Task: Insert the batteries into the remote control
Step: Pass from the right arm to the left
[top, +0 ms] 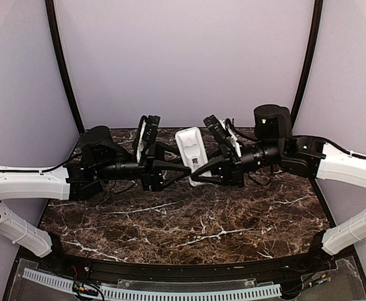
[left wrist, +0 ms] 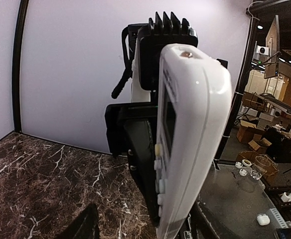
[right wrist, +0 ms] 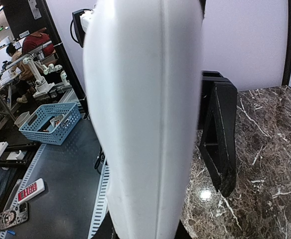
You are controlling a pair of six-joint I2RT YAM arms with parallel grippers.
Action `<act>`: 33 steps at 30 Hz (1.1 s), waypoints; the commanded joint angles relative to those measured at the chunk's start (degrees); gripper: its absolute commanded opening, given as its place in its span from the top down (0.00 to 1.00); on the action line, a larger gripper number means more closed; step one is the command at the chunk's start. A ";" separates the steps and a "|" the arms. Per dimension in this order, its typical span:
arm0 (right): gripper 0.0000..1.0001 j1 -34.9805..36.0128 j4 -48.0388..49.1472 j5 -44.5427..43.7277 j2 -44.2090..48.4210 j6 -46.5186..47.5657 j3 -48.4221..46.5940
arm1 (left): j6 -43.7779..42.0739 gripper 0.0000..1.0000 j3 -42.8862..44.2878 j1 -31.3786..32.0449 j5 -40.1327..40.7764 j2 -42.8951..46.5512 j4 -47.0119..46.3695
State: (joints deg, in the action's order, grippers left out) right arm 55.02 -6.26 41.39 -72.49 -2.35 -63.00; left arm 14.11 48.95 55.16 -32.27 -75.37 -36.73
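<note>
The white remote control (top: 189, 145) is held upright above the marble table, between the two arms. My right gripper (top: 204, 177) is shut on its lower part. In the right wrist view the remote control (right wrist: 145, 124) fills the middle and hides the right gripper (right wrist: 145, 235). In the left wrist view the remote control (left wrist: 190, 129) shows edge-on, buttons facing left, with a black right finger (left wrist: 143, 159) against its face. My left gripper (left wrist: 145, 228) straddles its lower end, open, and its left finger (left wrist: 83, 225) stands well clear. The batteries are out of view.
The dark marble table (top: 189, 222) lies below both arms, with a pale back wall and two dark curved posts (top: 61, 63) at the rear corners. Off the table's side stand a blue basket (right wrist: 48, 122) and a white slotted strip (right wrist: 98, 209).
</note>
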 commanded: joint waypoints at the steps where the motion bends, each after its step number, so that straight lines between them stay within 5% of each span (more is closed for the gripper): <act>1: 1.00 0.02 2.37 0.85 -0.78 0.46 -1.64 | -0.13 0.42 1.73 0.68 1.24 -0.30 -3.51; 11: 1.00 0.08 1.84 -0.16 -1.07 0.54 -1.95 | -1.05 0.37 2.94 2.74 -1.14 -1.47 -5.69; 12: 1.00 0.04 1.80 -0.17 -1.02 0.54 -1.99 | -1.40 0.40 3.10 2.84 -0.14 -1.50 -5.31; 15: 1.00 0.00 1.79 -0.24 -0.82 0.50 -1.99 | -1.84 0.72 3.66 2.93 1.19 -1.62 -3.32; 19: 1.00 0.08 1.74 -0.26 -0.79 0.43 -2.07 | -1.94 0.94 4.16 3.13 1.06 -2.14 -1.93; 26: 1.00 0.08 0.68 -3.25 -0.54 0.35 -1.87 | -4.20 1.00 5.41 3.75 5.30 -1.57 4.65; 33: 0.25 -3.15 -4.81 -15.74 4.36 -1.23 1.01 | -15.06 1.00 6.66 3.77 29.11 1.48 22.74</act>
State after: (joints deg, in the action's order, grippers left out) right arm 54.08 -8.78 34.44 -72.62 -2.04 -63.29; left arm 7.35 54.61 59.11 -20.21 -76.49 -26.87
